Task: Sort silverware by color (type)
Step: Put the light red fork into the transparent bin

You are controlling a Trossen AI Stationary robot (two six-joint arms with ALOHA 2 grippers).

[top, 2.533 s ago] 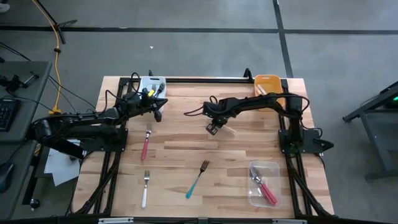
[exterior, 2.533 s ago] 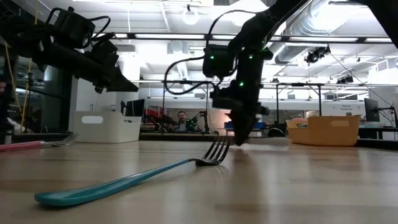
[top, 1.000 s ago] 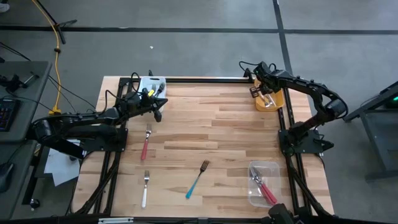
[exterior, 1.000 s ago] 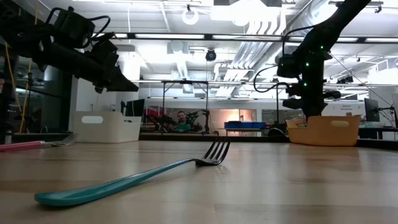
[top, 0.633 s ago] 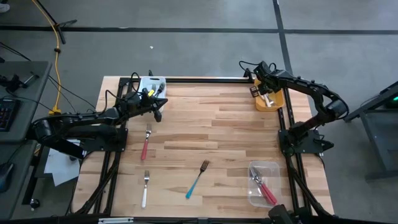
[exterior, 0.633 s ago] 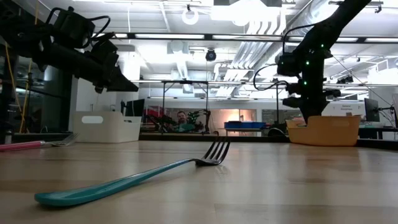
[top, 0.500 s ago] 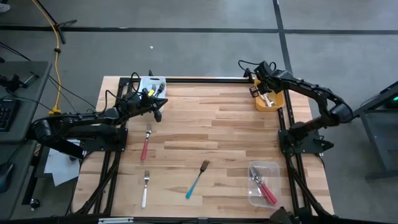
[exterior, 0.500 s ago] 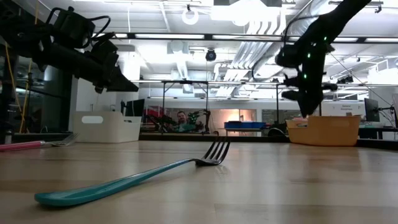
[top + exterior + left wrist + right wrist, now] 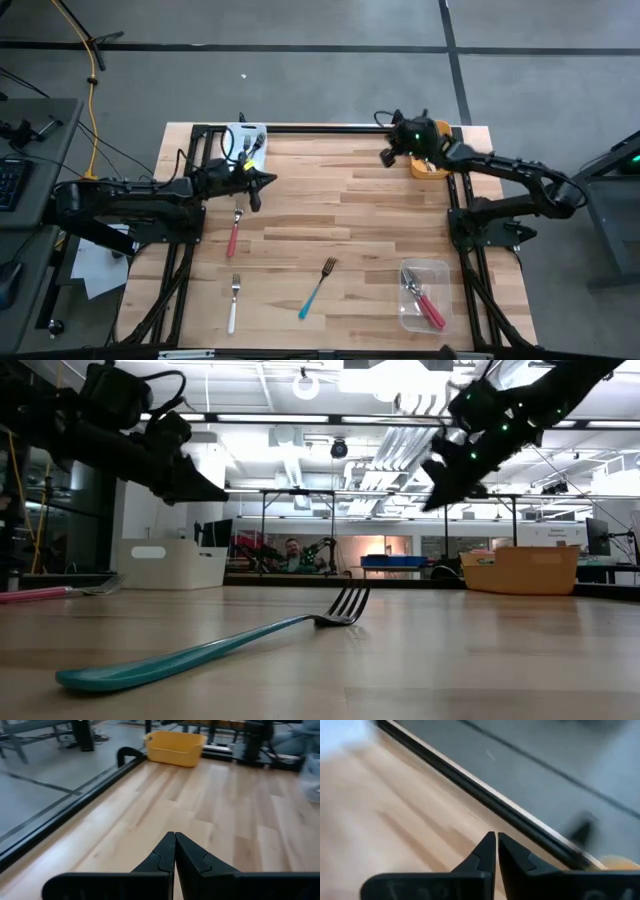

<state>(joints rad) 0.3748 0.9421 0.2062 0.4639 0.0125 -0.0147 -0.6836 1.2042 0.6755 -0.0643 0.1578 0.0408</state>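
Three forks lie flat on the table in the high view: a red-pink-handled fork (image 9: 235, 229), a white-handled fork (image 9: 233, 303) and a teal-handled fork (image 9: 317, 287), which also shows close up in the low view (image 9: 215, 646). My left gripper (image 9: 256, 192) hovers shut just beyond the red-pink fork's tines and touches nothing; its own view shows the fingertips closed (image 9: 175, 834). My right gripper (image 9: 386, 157) is shut and empty (image 9: 496, 835), raised over the far part of the table just left of the orange bin (image 9: 437, 163).
A white bin (image 9: 245, 135) with cutlery in it stands at the far left. A clear bin (image 9: 424, 294) at the near right holds red-pink forks. A black rail runs along the far edge. Bare wood lies in the table's middle.
My right gripper has risen from over the orange bin, swung toward the table's left and tipped up, coming away with nothing in it. My left gripper has shifted slightly toward the near edge, closer to the red-pink fork. The forks have stayed where they were.
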